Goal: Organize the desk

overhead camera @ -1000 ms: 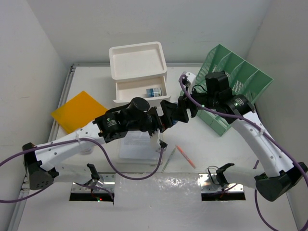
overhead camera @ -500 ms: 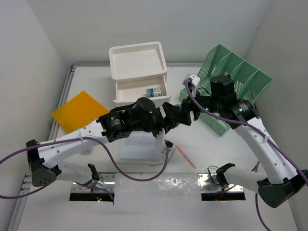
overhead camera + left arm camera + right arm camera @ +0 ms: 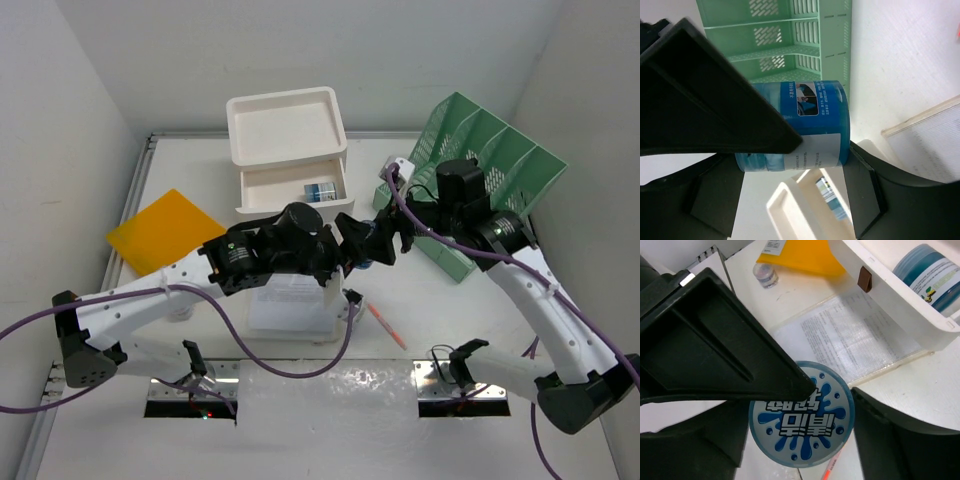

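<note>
A blue jar [image 3: 815, 105] with a splash-print lid [image 3: 805, 425] hangs above the white desk [image 3: 200, 170], where my two grippers meet in front of the drawer box. My right gripper [image 3: 832, 387] comes from the lid side, its fingers by the jar's sides, and is letting go of it. My left gripper [image 3: 825, 145] is closed on the jar, its fingers against the two ends. In the top view the left gripper [image 3: 358, 245] and the right gripper [image 3: 385, 240] hide most of the jar.
The white drawer box [image 3: 285, 125] has its top drawer open, with a second blue jar [image 3: 320, 190] inside. The green mesh rack [image 3: 490, 150] stands at the right. An orange folder [image 3: 160, 230] lies at the left. A sleeved document [image 3: 285, 300] and an orange pen [image 3: 385, 325] lie below the grippers.
Both grippers have shifted only a little. The right wrist has barely moved, with a small white object still in view at the rack's front corner.
</note>
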Controlling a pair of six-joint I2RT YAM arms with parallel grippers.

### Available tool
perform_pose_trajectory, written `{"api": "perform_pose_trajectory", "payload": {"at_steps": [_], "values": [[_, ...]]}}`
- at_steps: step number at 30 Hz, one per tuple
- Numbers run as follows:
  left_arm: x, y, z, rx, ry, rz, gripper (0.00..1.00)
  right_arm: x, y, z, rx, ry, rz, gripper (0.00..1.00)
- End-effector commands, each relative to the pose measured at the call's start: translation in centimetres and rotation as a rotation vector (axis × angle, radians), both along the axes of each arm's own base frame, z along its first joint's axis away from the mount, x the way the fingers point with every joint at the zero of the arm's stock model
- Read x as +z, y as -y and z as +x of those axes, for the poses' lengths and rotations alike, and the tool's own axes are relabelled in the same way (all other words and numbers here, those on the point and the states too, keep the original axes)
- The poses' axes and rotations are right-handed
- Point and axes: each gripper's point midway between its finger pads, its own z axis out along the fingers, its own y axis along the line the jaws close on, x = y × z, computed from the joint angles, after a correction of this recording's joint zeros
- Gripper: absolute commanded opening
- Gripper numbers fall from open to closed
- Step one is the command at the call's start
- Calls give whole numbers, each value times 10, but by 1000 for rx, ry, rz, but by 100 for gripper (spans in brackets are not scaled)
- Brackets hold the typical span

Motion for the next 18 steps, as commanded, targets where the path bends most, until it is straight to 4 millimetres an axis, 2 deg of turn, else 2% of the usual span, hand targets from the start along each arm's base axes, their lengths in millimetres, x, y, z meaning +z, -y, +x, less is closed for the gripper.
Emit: {"api": "perform_pose_trajectory", "payload": {"at_steps": [1, 2, 4, 6, 7, 8, 10, 13, 15, 16, 17, 18], "values": [[50, 9, -5, 43, -61, -173, 0, 21, -5, 6, 11, 132, 43, 76], [53, 5, 1, 96, -75, -184, 0, 20, -3, 8, -8, 135, 37, 87], [55, -5, 15, 211, -88, -197, 0, 24, 6, 14, -81, 162, 16, 99], [61, -13, 26, 340, -149, -248, 0, 29, 13, 18, -139, 188, 5, 99], [56, -22, 35, 441, -185, -253, 0, 36, 21, 20, -192, 214, 7, 99], [60, -26, 39, 484, -203, -271, 0, 41, 23, 20, -212, 229, 14, 99], [54, -35, 44, 565, -253, -270, 0, 55, 32, 21, -273, 263, 33, 99], [57, -58, 61, 756, -340, -343, 0, 75, 43, 19, -351, 296, 73, 99], [76, -69, 71, 866, -432, -455, 0, 80, 55, 25, -441, 314, 73, 99], [70, -85, 85, 993, -499, -499, 0, 83, 60, 26, -475, 313, 83, 99], [90, -94, 93, 1042, -528, -585, 0, 85, 66, 28, -521, 321, 83, 99], [82, -102, 103, 1120, -566, -575, 0, 84, 68, 30, -537, 317, 85, 99]]}}
